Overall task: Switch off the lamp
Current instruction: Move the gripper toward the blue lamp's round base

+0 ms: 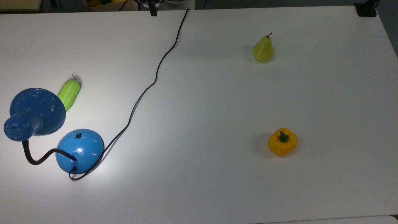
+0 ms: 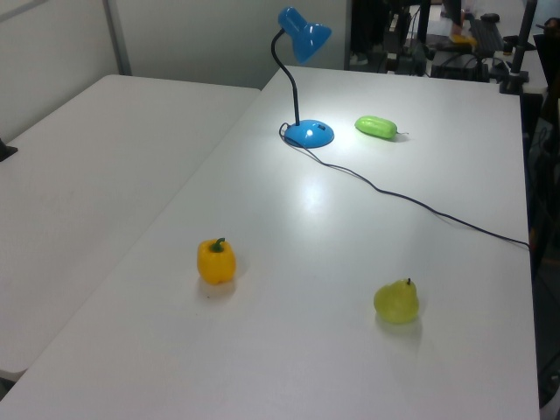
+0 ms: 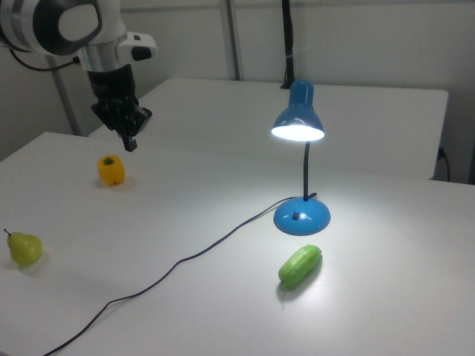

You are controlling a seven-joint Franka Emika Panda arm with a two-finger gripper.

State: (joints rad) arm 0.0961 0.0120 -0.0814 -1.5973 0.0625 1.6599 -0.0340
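Hand [image 3: 130, 138] hanging well above the counter [image 1: 217, 174], pointed straight down, with nothing seen in its grasp; fingers closed. In the top view, poking in at the counter's top edge [image 1: 153, 11], just beside the spot where the black cord [image 1: 146, 88] runs off that edge.

Lamp [image 1: 80, 151] lit, shade glowing in the right view [image 3: 297, 122], standing near the counter's left edge as the top view shows it, well apart from the hand. From the hand, lying down and toward the top view's left; in the right view, away to the right view's right, past the cord's long curve. Dome base flat on the counter, with the small black switch [image 1: 78, 135] on the slope facing the top view's upper edge, so turned roughly toward the hand's side. Gooseneck rooted on the opposite slope and bending off to the top view's left, carrying the shade out beside the base, not above the switch.

Judged from this: approach not yet begun, a long diagonal crossing needed, then a descent onto the switch from the open side. Green cucumber [image 1: 69, 94] just on the hand's side of the shade, near the path's end; yellow pepper [image 1: 282, 141] and pear [image 1: 263, 49] far off toward the counter's other end, out of the way.
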